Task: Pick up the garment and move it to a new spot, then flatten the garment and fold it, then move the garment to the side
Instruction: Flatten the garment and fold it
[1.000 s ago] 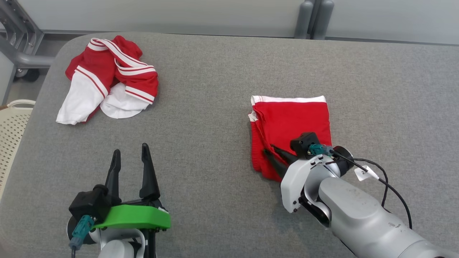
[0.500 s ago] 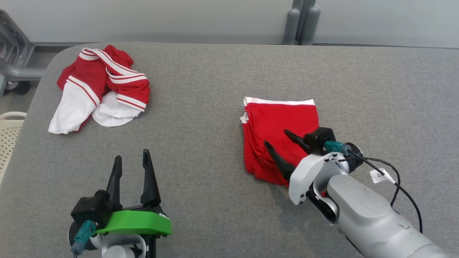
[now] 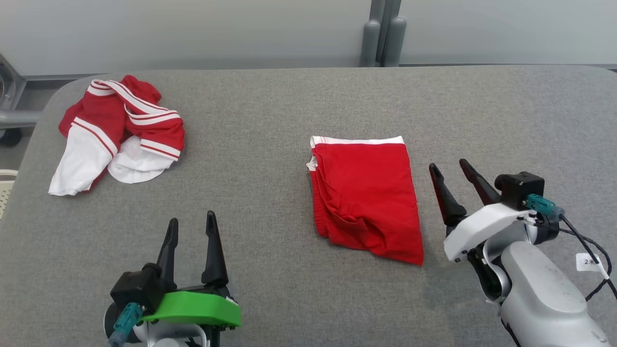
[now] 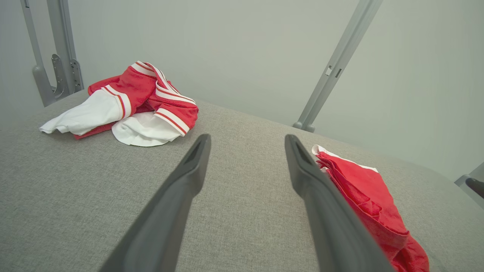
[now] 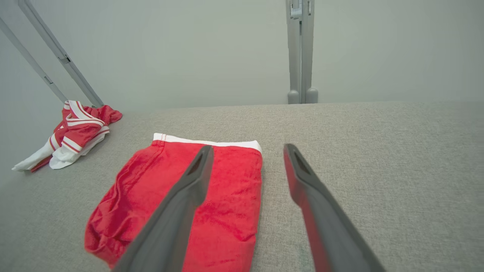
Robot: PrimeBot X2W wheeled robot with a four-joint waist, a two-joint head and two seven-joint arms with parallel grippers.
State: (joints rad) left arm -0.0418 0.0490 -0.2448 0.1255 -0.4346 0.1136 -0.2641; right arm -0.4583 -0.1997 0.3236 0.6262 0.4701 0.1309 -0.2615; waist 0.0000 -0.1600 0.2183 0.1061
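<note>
1. Far left, rear: a crumpled red-and-white garment [image 3: 118, 127] lies in a heap on the grey table [image 3: 270, 120], near the rounded corner. Nothing touches it.

2. Near left: the left gripper [image 3: 191, 218] hovers over bare cloth with its fingers spread and nothing between them. It is well apart from both garments.

3. Centre right: the folded red garment [image 3: 366, 197], taken here as the task's item, lies flat on the table. Its white waistband faces the rear. The left edge shows several stacked layers, and the near edge is puckered and uneven.

4. Right: the right gripper [image 3: 448, 164] stands just beside the garment's right edge, not touching it. Its fingers are parted and empty.

Status (judged): folding appears complete. The move to the side is not yet done.

Hazards:
- Pinching only the top layer lets the lower layers hang and the fold open. Cause: the loose, stacked left edge.
- Dragging rather than lifting may roll the puckered near edge under. Cause: friction on the textured cover.
- A low approach by the right fingers may push the edge and skew the fold.
- Placing the item leftward risks contact with the heap.
</note>
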